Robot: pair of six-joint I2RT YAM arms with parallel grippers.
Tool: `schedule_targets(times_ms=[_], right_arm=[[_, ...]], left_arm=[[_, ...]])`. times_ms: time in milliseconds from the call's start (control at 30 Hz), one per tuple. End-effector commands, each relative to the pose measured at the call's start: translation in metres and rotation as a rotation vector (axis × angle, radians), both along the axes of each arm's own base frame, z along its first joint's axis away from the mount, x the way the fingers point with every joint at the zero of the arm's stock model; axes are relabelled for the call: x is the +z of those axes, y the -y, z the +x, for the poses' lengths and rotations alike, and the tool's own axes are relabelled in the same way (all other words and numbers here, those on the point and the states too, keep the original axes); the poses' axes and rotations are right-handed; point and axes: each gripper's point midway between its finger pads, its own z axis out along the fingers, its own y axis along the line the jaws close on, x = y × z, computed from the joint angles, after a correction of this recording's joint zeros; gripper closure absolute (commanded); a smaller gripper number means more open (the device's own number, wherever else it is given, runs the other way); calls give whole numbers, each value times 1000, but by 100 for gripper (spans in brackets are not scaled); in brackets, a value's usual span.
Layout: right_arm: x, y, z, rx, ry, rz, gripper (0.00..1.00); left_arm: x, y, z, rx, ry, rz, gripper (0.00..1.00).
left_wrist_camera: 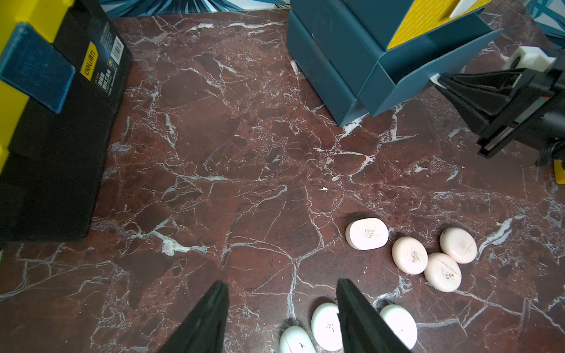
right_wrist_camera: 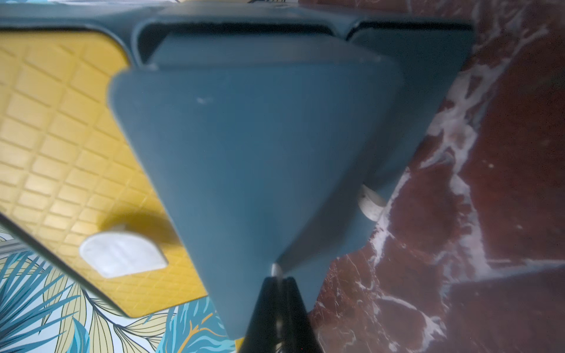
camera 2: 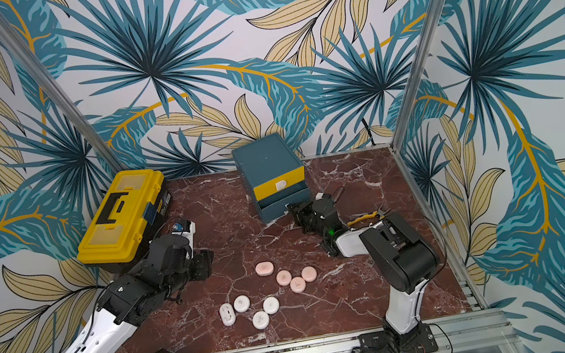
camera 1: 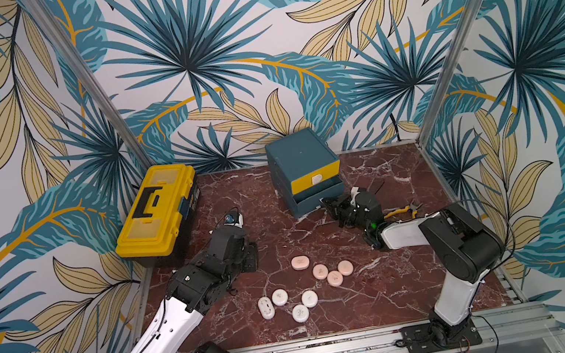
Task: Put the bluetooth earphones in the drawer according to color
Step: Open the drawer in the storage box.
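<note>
Left gripper [left_wrist_camera: 281,288]: fingers apart, empty, hovering over the marble table [left_wrist_camera: 214,152].
White earphones [camera 1: 309,298]: four on the table, right by its fingertips.
Peach-pink earphones [camera 1: 320,271]: four, just beyond, between the two grippers.
Right gripper [right_wrist_camera: 276,279]: pinched tight on the white tab handle [right_wrist_camera: 275,269]!
Drawer [camera 1: 303,160]: dead ahead of it, with the middle teal one slightly out.
Toolbox [camera 1: 156,210]: beyond the left gripper.

Worktop [camera 1: 370,178] is dark red marble with white veins. Toolbox [camera 1: 157,214] at 10 o'clock: yellow and black. The drawer [camera 1: 304,166] at 12 is teal, top front yellow, white tabs. Peach-pink earphones [camera 1: 321,271] mid-worktop, white earphones [camera 1: 279,297] at their 8 o'clock. Walls [camera 1: 252,54] are a teal-and-tan leaf print.
</note>
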Motion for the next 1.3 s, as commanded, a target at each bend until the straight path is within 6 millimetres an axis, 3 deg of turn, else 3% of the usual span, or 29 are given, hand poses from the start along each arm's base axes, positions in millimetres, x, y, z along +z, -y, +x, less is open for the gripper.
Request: schedule_targets(times_ms=[0,467,700,800,933,1267], right_arm=[[-7,-2,-19,45,-21,-46,98],[-15,14,-63,67,-54,-98,98],[-8,19,-73,79,-48,-144,97],[-6,18,-73,92,-47,-167,88],[-3,16,-72,110,-44,-185,62],[-4,12,-76,145,-59,-206,41]], left_arm=[[-4,-4,-1,4,6,8,39],[0,-2,0,0,11,3,39],[-1,0,1,-3,7,2,39],[-2,0,2,-3,7,-2,39],[-4,0,1,-2,1,-3,39],[-5,0,0,-1,1,-7,38]])
